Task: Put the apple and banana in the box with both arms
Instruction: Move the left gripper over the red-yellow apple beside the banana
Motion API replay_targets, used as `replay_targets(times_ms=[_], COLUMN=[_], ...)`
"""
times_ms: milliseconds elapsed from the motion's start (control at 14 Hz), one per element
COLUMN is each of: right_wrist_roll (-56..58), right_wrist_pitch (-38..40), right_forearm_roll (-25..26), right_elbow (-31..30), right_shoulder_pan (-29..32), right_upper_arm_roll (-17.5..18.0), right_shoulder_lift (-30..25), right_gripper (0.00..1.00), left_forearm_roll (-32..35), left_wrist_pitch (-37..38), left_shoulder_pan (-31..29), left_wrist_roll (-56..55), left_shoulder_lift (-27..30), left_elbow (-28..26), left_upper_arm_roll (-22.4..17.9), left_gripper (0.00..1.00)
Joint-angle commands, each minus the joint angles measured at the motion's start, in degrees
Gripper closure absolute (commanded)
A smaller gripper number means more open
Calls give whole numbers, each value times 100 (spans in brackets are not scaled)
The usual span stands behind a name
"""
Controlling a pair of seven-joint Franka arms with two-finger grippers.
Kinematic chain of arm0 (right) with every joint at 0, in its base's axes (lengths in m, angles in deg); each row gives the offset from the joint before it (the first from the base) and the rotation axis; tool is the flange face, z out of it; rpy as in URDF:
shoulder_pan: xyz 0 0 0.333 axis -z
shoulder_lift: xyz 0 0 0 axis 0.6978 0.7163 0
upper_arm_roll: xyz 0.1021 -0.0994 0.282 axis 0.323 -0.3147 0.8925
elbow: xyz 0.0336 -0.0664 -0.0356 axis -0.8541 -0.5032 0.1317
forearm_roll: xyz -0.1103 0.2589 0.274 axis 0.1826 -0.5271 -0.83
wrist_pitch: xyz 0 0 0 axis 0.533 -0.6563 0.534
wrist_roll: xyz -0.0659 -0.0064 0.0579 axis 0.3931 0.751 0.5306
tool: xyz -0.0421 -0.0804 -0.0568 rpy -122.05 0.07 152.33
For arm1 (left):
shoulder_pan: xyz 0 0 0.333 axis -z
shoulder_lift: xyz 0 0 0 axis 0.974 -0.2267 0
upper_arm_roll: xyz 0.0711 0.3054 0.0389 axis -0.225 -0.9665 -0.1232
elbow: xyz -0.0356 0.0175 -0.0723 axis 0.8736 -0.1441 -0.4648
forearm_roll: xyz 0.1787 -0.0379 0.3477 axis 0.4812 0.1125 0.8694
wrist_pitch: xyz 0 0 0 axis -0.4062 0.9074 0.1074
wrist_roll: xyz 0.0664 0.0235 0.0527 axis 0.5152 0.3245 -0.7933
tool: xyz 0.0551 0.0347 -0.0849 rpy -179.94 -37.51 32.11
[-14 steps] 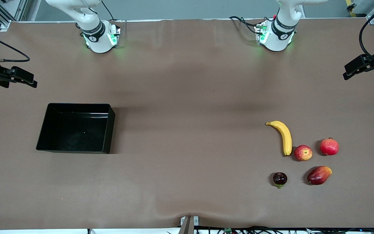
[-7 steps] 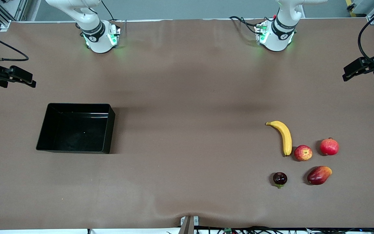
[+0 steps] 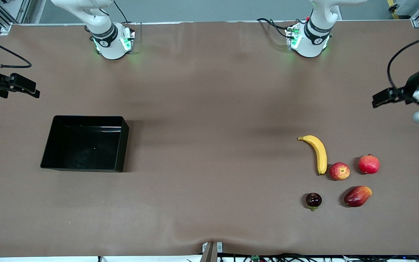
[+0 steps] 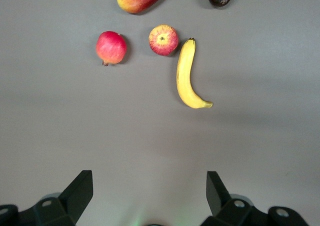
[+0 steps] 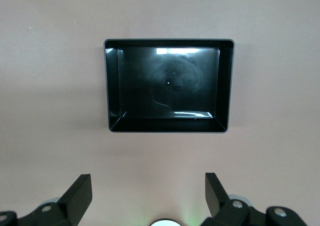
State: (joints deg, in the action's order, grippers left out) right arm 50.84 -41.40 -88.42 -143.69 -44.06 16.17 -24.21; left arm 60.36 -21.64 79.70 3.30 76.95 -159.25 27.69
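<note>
Left wrist view shows our left gripper (image 4: pixel 149 193) with jaws wide apart and empty, high over bare tabletop (image 3: pixel 209 109) at the left arm's end; it has swung inward toward the fruit over the last second, so we judge the reach is starting. Our right gripper (image 5: pixel 148 193), jaws likewise apart, waits near the empty box (image 3: pixel 86 143). The banana (image 3: pixel 317 152) nearly touches the apple (image 3: pixel 339 171). Only the front view shows both fruit and box together.
</note>
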Motion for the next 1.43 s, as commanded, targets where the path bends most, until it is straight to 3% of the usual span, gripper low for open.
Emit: replay_targets(times_ms=[0, 501, 645, 1074, 1361], right_wrist_roll=[-77, -95, -95, -69, -69], right_wrist_pitch=[68, 68, 103, 322, 340], right_forearm_roll=[-29, 32, 50, 76, 164], right_elbow=[-16, -16, -16, 46, 46], right_shoulder_pan=[-28, 16, 16, 42, 42], right_upper_arm_roll=[-16, -51, -51, -77, -77], right_shoulder_lift=[-102, -102, -102, -102, -102], right_gripper=[0, 0, 0, 0, 0], left_forearm_roll=[95, 77, 77, 25, -10], left_wrist_pitch=[-453, -2517, -2949, -3661, -4234], left_shoulder_pan=[45, -130, -201, -412, -447], left_wrist_roll=[-8, -34, -25, -16, -25], left_shoulder_lift=[26, -61, -394, -1844, -2346], left_elbow=[-384, -1870, -1845, -932, -905], left_upper_arm_roll=[42, 50, 42, 15, 24], left_gripper=[0, 0, 0, 0, 0])
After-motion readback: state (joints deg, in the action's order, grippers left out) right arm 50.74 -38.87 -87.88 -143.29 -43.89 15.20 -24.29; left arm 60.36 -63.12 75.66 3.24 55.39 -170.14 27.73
